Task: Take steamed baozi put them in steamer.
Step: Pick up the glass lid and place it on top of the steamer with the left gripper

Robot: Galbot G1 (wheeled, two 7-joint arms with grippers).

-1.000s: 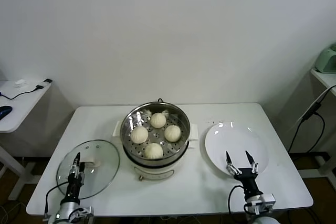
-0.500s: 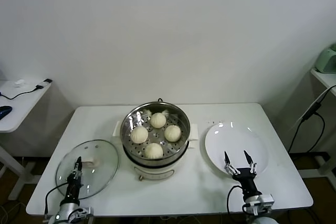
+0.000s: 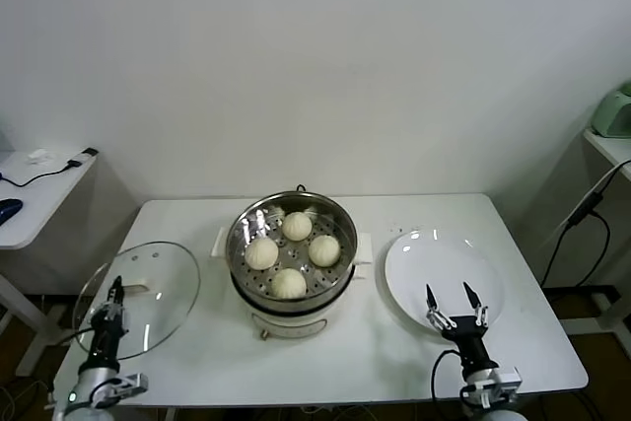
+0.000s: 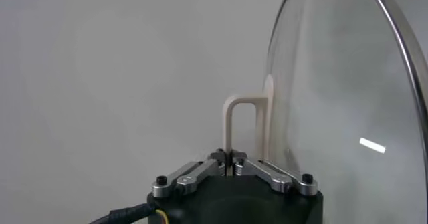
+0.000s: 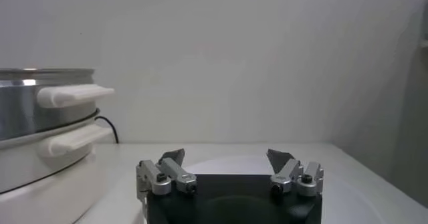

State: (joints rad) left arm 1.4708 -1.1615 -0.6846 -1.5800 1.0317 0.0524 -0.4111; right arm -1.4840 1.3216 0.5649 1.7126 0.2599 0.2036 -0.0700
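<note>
lifted off the desk (image 3: 394, 352) since a second ago, glass lid (image 3: 138, 298) hangs tilted at near left, left claw (image 3: 113, 295) clenched on its handle. steamer (image 3: 292, 261) centre holds four steamed baozi (image 3: 288, 283). right claw (image 3: 455, 300) released over plate (image 3: 434, 253).

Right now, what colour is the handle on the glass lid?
Cream-white; the handle shows best in the left wrist view.

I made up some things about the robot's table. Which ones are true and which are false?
1. Four baozi sit inside the steamer. True.
2. The white plate has a bun on it. False: it is bare.
3. The left gripper is shut on the glass lid's handle. True.
4. The glass lid covers the steamer. False: it is held at the table's left side, tilted.
5. The right gripper has its jaws shut. False: they are open, over the plate's near edge.
</note>
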